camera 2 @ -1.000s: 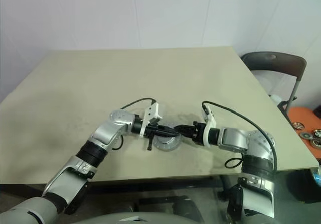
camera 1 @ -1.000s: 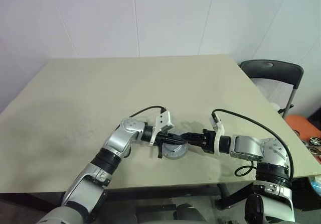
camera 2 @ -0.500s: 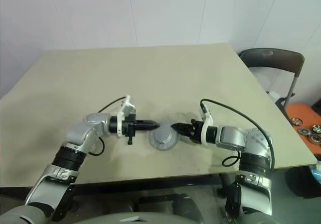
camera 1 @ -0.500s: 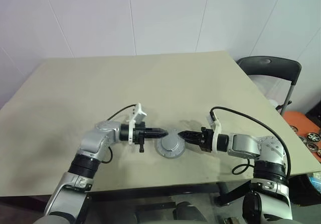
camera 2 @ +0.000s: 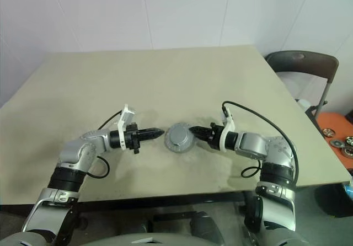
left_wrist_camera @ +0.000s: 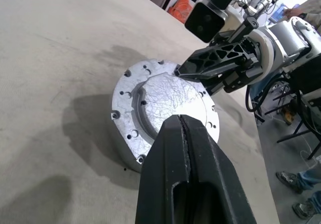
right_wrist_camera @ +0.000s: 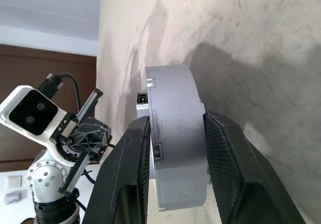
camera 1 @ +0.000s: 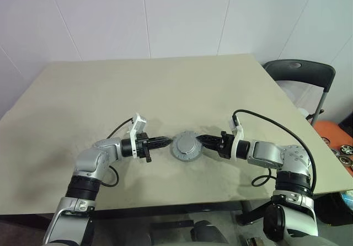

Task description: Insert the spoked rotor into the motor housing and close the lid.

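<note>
Right gripper (right_wrist_camera: pixel 173 148): it is seen near the front edge of the table (camera 1: pixel 165 86), toward the right side. Its two black fingers (right_wrist_camera: pixel 228 153) are closed on the rim of the motor housing, one on each side, and the assembly is gripped between them.

Left gripper (camera 1: pixel 165 142): it is seen near the front edge too, left of the centre. Its fingers are pressed fully together and nothing is held. The tip is placed just beside the left side of the round assembly; contact cannot be told.

Motor housing (right_wrist_camera: pixel 175 148): it is seen as a round light-grey body held up off the table between the two grippers, closer to the front edge than to the far edge. No copper windings can be made out.

Lid (left_wrist_camera: pixel 165 103): a flat silvery disc with scratches and small holes is seated on top of the housing, so the housing is closed.

Spoked rotor: it cannot be told where it is.

Chair (camera 1: pixel 300 75): a dark chair is placed beyond the right edge of the table.
</note>
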